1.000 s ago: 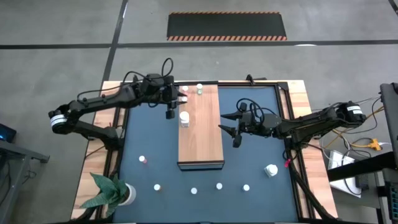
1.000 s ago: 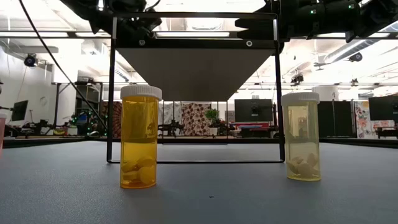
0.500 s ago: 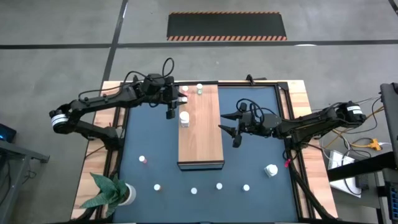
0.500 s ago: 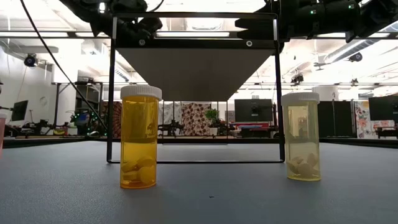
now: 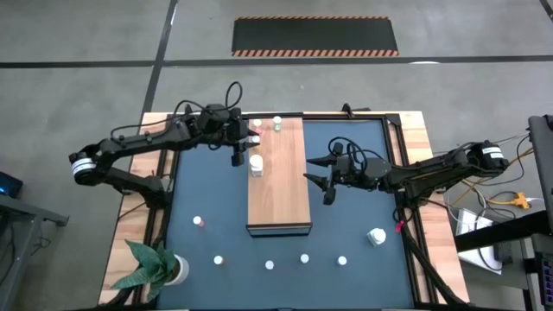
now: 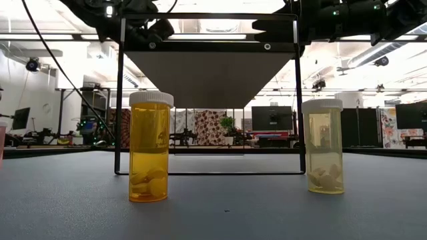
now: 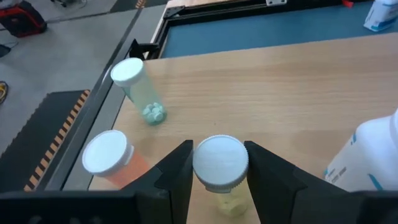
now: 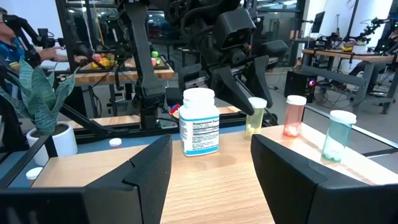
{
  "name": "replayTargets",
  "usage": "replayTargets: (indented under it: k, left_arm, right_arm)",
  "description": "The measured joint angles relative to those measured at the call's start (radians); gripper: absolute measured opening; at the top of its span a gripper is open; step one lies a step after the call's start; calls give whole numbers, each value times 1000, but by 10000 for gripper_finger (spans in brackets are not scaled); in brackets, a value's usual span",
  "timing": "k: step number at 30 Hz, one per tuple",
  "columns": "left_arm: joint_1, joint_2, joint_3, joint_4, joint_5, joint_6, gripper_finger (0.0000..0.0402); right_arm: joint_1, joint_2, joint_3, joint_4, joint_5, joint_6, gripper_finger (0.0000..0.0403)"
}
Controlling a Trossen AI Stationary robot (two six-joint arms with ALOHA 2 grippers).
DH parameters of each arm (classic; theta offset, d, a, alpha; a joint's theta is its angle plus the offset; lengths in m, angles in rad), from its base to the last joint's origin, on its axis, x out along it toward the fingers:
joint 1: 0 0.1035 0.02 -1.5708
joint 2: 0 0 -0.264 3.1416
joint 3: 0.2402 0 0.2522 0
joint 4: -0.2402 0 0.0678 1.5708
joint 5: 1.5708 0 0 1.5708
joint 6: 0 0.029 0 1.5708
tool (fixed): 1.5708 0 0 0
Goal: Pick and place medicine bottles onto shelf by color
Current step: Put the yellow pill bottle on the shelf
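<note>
Two robot arms work over a wooden shelf (image 5: pixel 278 177) on a dark table mat (image 5: pixel 207 194), sorting medicine bottles.

At the shelf's far end the left gripper (image 7: pixel 217 171) has its fingers either side of a pale yellow bottle (image 7: pixel 219 171) with a white cap; I cannot tell whether they press it or stand just clear. Beside it stand three more: a red-tinted bottle (image 7: pixel 112 158), a green-tinted one holding pale pills (image 7: pixel 138 90), and a larger white labelled bottle (image 8: pixel 199 121). The right gripper (image 5: pixel 326 181) hovers beside the shelf's other long edge, fingers apart and empty. Near the table-level camera stand an amber bottle (image 6: pixel 149 147) and a pale yellow bottle (image 6: pixel 324 147), each with pills at the bottom. A potted plant (image 5: pixel 155 266) stands at a near corner.
</note>
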Motion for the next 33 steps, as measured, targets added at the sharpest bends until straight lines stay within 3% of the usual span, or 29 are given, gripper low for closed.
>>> replayTargets:
  k: [33]
  left_arm:
    - [0,0,-28,52,1,-28,123]
  right_arm:
    - [0,0,0,0,-4,-18,210]
